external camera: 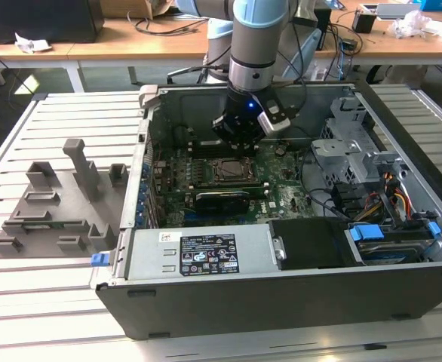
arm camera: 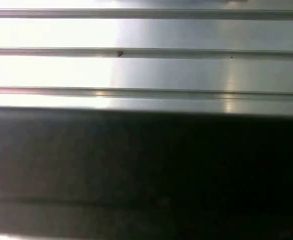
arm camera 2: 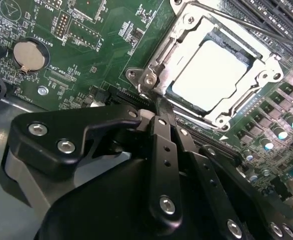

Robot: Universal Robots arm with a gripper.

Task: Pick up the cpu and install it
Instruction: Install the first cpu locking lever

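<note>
In the second wrist view the cpu (arm camera 2: pixel 211 75), a pale silver square, lies flat inside the metal socket frame (arm camera 2: pixel 266 75) on the green motherboard (arm camera 2: pixel 101 55). My gripper (arm camera 2: pixel 155 102) hangs just beside the frame's corner, its black fingers drawn together, shut with nothing between them. In the exterior view the gripper (external camera: pixel 238 143) hovers inside the open computer case, just behind the socket (external camera: pixel 227 170).
A grey plastic holder tray (external camera: pixel 55 200) lies on the slatted table at the exterior view's left. The case walls (external camera: pixel 281 302), a drive cage (external camera: pixel 349 143) and bundled cables (external camera: pixel 391 200) crowd the exterior view's right. Memory slots (arm camera 2: pixel 281 25) border the socket.
</note>
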